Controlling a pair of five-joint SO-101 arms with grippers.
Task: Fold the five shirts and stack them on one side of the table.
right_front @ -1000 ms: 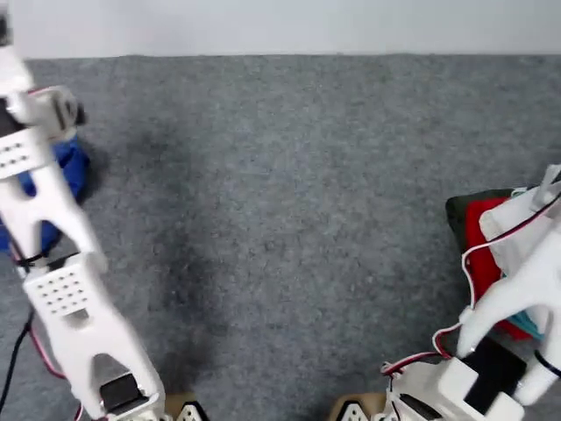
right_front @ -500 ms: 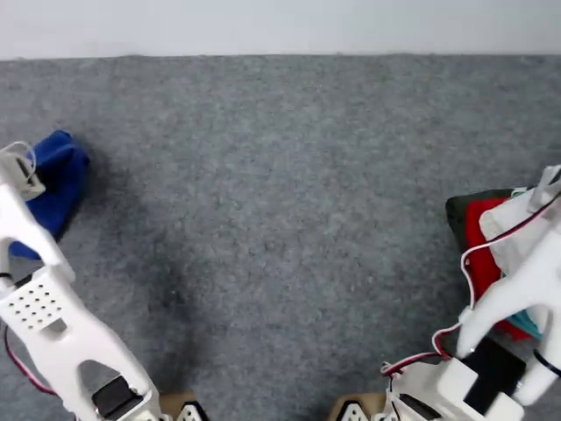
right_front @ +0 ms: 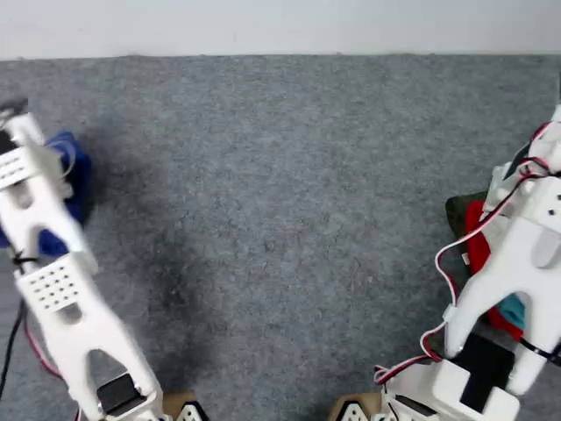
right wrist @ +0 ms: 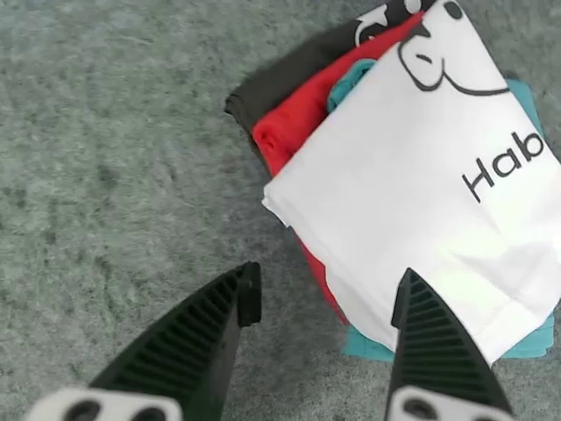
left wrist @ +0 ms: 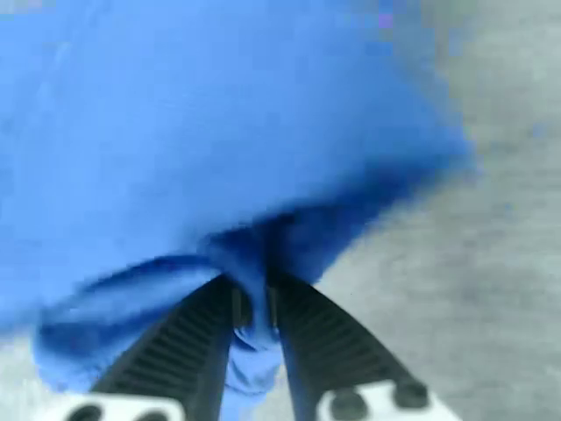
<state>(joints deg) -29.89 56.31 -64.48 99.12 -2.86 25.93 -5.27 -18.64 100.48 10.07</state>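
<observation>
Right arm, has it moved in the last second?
Yes. The right arm has swung toward the middle of the table, now covering more of the shirt stack.

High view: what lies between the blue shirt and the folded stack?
Only bare grey table covering lies between the blue shirt and the stack, per the high view.

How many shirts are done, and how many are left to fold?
Four look done: the white shirt, teal shirt, red shirt and dark shirt sit folded in one pile. The left gripper is pinching the blue shirt, bunched up across the table. That last one needs folding and stacking.
</observation>
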